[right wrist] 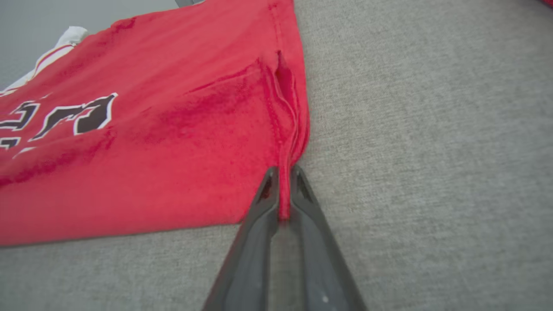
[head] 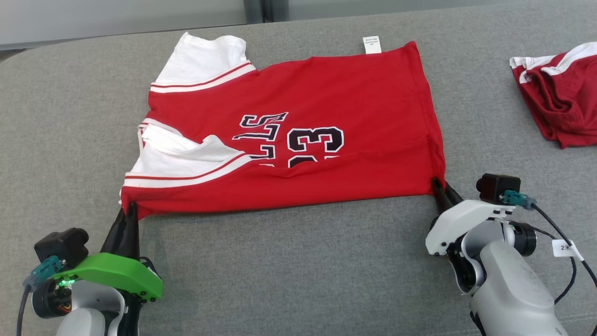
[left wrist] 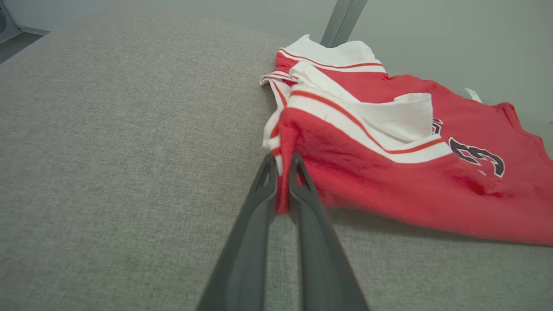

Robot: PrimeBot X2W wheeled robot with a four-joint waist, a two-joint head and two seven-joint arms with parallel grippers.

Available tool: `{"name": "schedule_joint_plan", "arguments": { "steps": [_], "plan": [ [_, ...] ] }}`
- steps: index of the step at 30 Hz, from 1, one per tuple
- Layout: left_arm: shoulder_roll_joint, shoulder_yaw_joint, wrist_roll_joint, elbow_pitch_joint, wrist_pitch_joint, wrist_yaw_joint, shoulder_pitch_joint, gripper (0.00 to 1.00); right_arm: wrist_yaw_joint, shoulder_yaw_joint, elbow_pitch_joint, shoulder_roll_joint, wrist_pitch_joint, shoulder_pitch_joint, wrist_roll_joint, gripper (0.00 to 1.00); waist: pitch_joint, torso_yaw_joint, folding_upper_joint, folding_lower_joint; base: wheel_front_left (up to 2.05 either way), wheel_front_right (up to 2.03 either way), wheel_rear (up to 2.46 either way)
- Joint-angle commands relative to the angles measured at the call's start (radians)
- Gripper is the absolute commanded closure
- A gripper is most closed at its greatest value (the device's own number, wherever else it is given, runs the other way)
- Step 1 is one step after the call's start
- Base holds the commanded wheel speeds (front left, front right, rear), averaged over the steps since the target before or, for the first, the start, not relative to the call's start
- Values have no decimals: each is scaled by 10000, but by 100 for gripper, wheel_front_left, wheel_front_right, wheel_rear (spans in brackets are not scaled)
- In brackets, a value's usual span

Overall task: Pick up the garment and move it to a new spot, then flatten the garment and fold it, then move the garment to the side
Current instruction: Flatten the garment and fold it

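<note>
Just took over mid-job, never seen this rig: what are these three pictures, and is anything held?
A two-armed robot. The wide picture is from its head, looking down; the other two are from each wrist, looking along that arm's jaws. A red jersey lies on a grey padded surface, another red garment crumpled at far right. The left jaws are shut on the jersey's near left corner, the right jaws on its near right corner.

Green-shelled left gripper [head: 132,207], white-shelled right gripper [head: 438,183]; dark tapered fingers [left wrist: 255,224], black cables [head: 566,275], teal connectors [head: 517,199]
</note>
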Motion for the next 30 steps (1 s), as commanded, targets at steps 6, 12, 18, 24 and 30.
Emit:
{"name": "schedule_joint_plan", "arguments": {
  "steps": [6,12,18,24,30],
  "plan": [
    [227,-36,22,-681,92,10,685,100,2,-148,-897,-21,318,555,780,100,-284,-129,0,-1,0,0,0],
    [456,-133,-103,-1818,685,143,1961,100,2,-59,-2834,-311,1178,2028,1438,100,-525,-226,0,-1,0,0,0],
    [564,-217,-262,-2893,1493,411,3424,100,2,-405,-4853,-480,2102,3919,1427,100,-720,-274,0,-1,0,0,0],
    [475,-306,-512,-3083,2103,657,4103,100,1,-891,-5894,-308,2753,4970,1283,100,-807,-337,0,-1,0,0,0],
    [396,-245,-537,-2870,1855,744,4085,0,1,-1004,-5970,-162,2744,5180,1071,0,-825,-439,0,-1,0,0,0]
  ]
}}
